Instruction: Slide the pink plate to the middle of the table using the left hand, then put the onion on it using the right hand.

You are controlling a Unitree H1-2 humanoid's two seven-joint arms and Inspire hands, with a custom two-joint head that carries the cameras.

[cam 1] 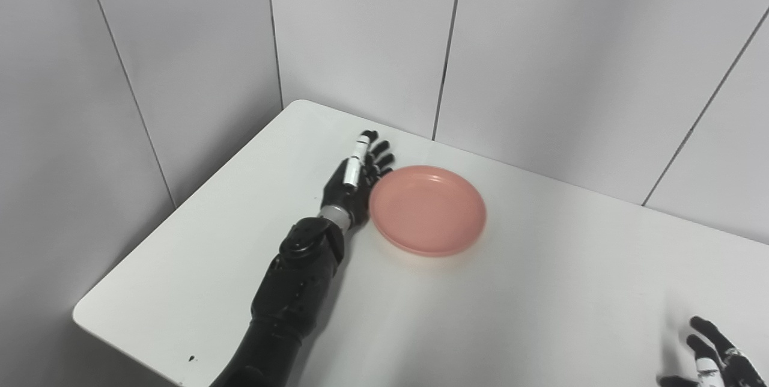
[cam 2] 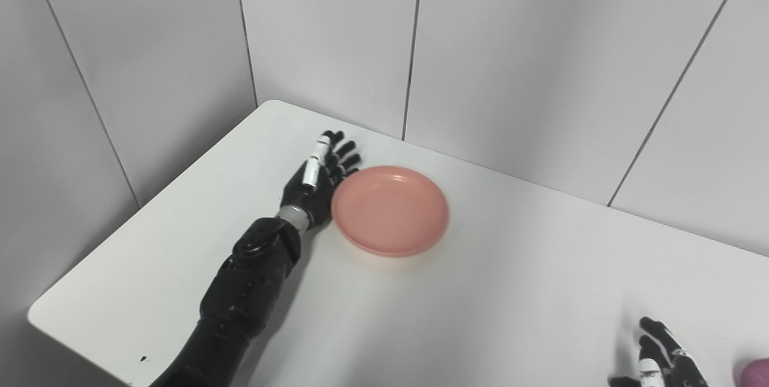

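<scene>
Glossy black left arm (cam 1: 288,297) with a silver wrist ring, black left hand (cam 1: 354,179), white-banded fingers (cam 1: 355,161), matching black right hand (cam 2: 664,357).

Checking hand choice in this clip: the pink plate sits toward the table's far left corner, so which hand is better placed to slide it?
Left. The left hand stands open, edge-on against the pink plate's left rim, ready to push. The right hand is open at the near right edge, far from the plate.

Left hand (cam 1: 354,185) edge-on over white table (cam 1: 541,291), fingers (cam 1: 379,158) spread, touching left rim of pink plate (cam 1: 428,210). Right hand (cam 1: 712,357) at bottom-right corner, fingers apart, holding nothing.
</scene>
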